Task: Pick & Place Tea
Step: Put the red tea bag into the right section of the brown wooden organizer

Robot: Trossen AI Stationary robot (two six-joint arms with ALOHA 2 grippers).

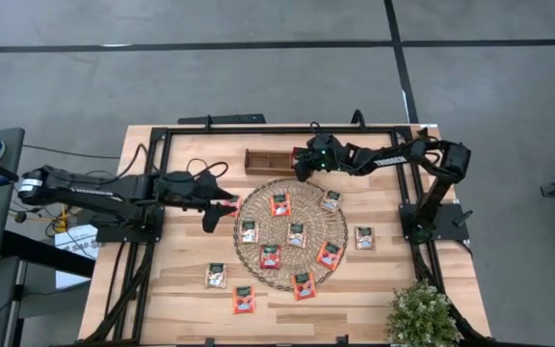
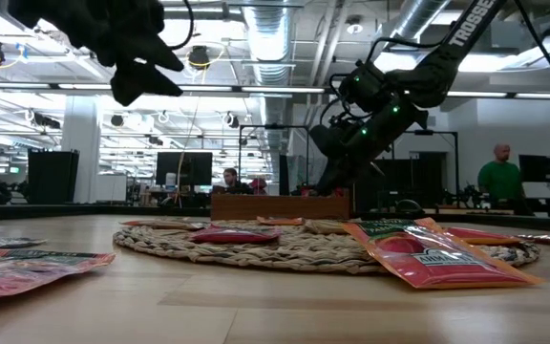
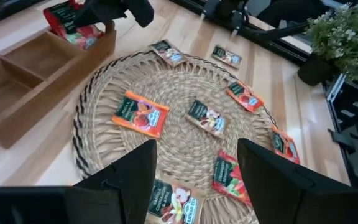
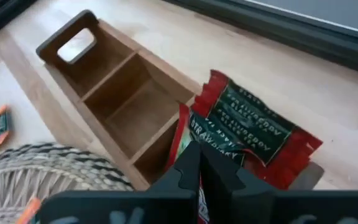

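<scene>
Pinched in the closed right end effector (image 4: 199,163), 1 red tea packet (image 4: 253,134) hangs over the wooden tray (image 4: 114,93).

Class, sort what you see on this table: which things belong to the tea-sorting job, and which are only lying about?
Job: tea packets on the woven mat and table; red packet pinched in the right gripper; wooden compartment tray; open left gripper hovering at the mat's edge.
Lying about: potted plant.
</scene>
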